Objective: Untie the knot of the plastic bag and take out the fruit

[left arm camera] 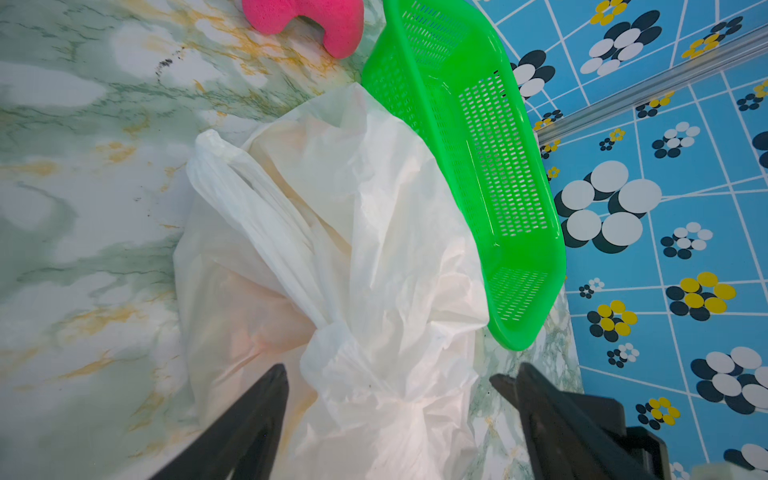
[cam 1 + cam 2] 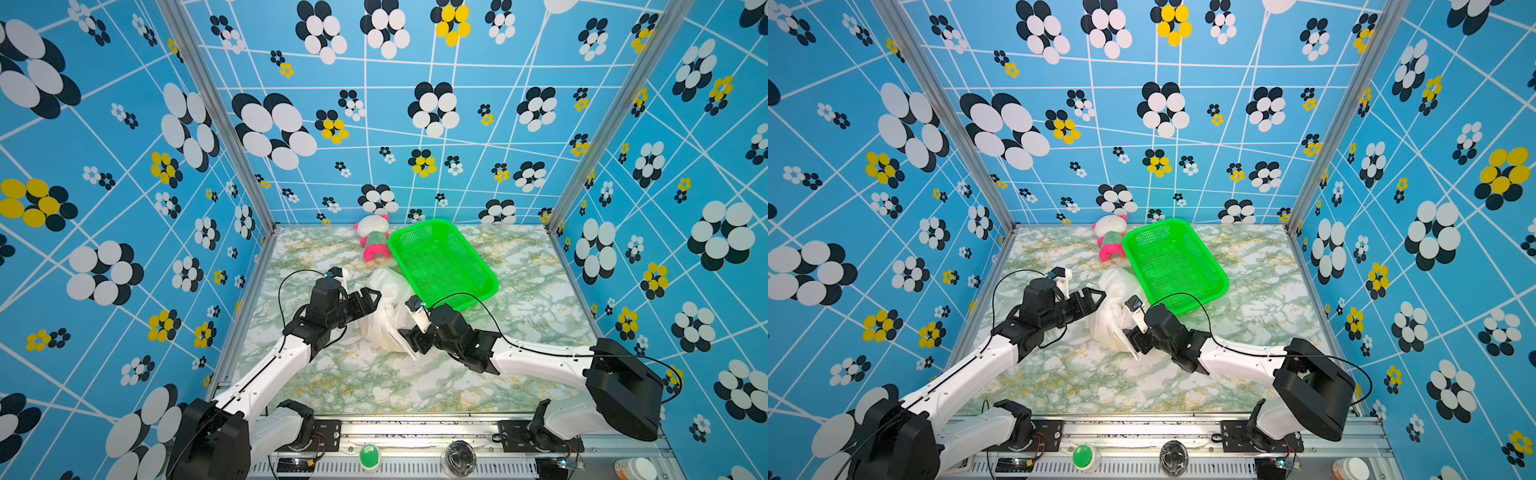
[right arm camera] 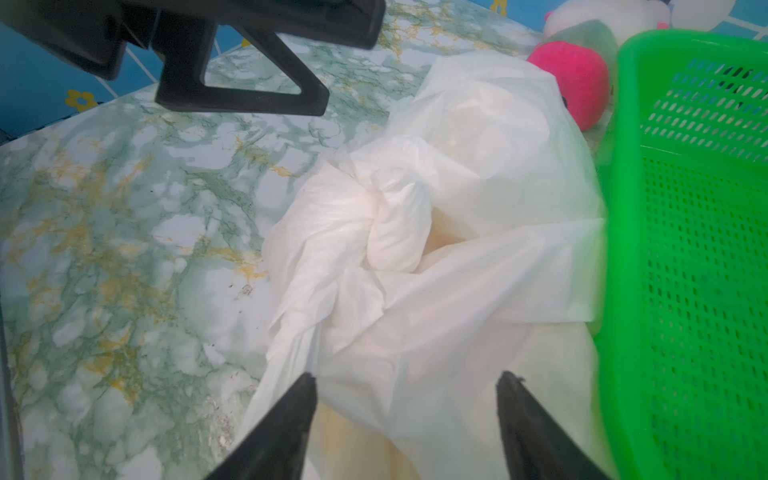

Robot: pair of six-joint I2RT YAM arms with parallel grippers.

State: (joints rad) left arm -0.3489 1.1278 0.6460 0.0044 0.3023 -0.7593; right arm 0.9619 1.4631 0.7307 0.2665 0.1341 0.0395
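The white plastic bag (image 2: pixel 388 320) (image 2: pixel 1113 320) lies tied on the marble table, against the near corner of the green basket. Its knot (image 1: pixel 332 332) (image 3: pixel 390 220) is a bunched twist on top, with a handle strip (image 1: pixel 249 208) trailing away from it. My left gripper (image 2: pixel 376 297) (image 1: pixel 395 374) is open, jaws wide on either side of the bag's gathered plastic just short of the knot. My right gripper (image 2: pixel 409 336) (image 3: pixel 406 375) is open too and straddles the bag's near side. The fruit is hidden inside the bag; only faint yellowish tints show through.
A green mesh basket (image 2: pixel 442 266) (image 1: pixel 478 166) lies tilted behind and to the right of the bag, with nothing in it. A white, pink and green plush doll (image 2: pixel 374 237) lies at the back wall. A green button (image 2: pixel 369 456) sits on the front rail.
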